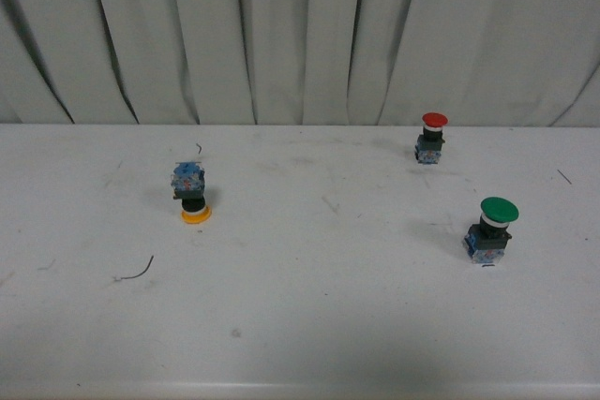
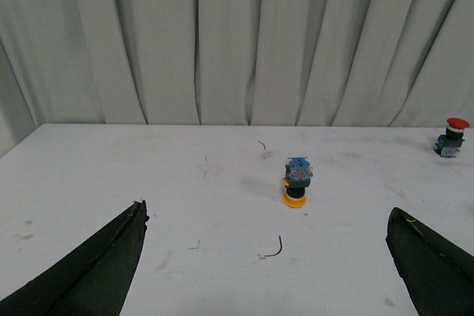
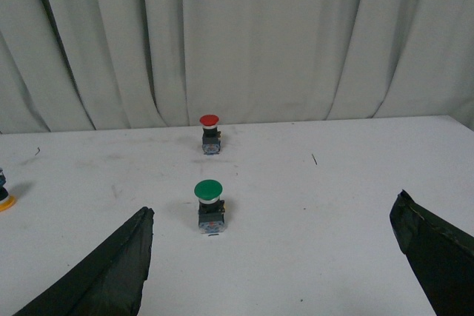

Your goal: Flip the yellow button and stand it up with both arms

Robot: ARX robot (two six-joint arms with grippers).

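The small yellow button (image 1: pixel 192 196), a pushbutton with a round yellow-orange mushroom cap, a black neck and a blue-grey block base, stands upside down on the left part of the scuffed white table (image 1: pixel 300 325). Its smooth cap is flat on the surface, the angular base is on top, and its long axis is vertical. In the left wrist view it sits ahead of the left gripper (image 2: pixel 268 212), roughly on the line between the two dark, wedge-shaped fingers and a little toward one side, well apart from their tips. Those jaws are spread wide and hold nothing. The right gripper (image 3: pixel 274 209) is likewise spread and empty, and its camera catches only a sliver of the cap at the frame edge, so the left arm looks the nearer one for a first grasp. Neither arm shows in the front view. A red-capped button (image 1: pixel 432 138) and a larger green-capped button (image 1: pixel 492 229) stand upright on the right side, well apart from the task's piece. A thin dark wire scrap (image 1: pixel 136 272) lies near the inverted button, and a pleated grey-white curtain (image 1: pixel 300 35) hangs behind.
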